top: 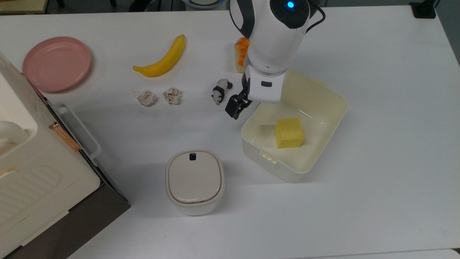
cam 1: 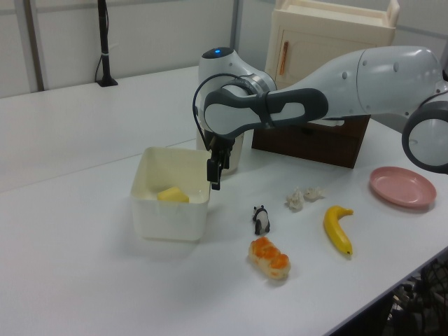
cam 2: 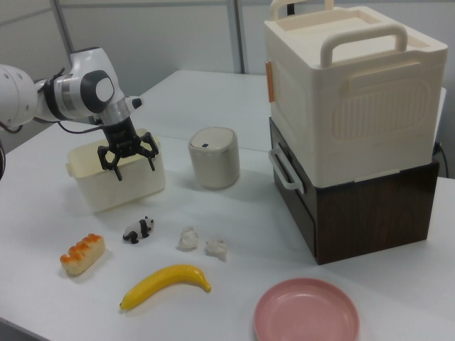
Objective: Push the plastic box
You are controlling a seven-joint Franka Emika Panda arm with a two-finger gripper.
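Mid-push: my jaws, spread and empty, press the plastic box; next, drive steadily across the surface.

The box was a cream-white, deep-walled plastic tub with rounded corners and a small latch tab on its short side. It stood upright and lidless on the tabletop, turned at an angle to the tabletop's edges, with a yellow block on its floor.

1 overhead view, 2 opposite oblique views
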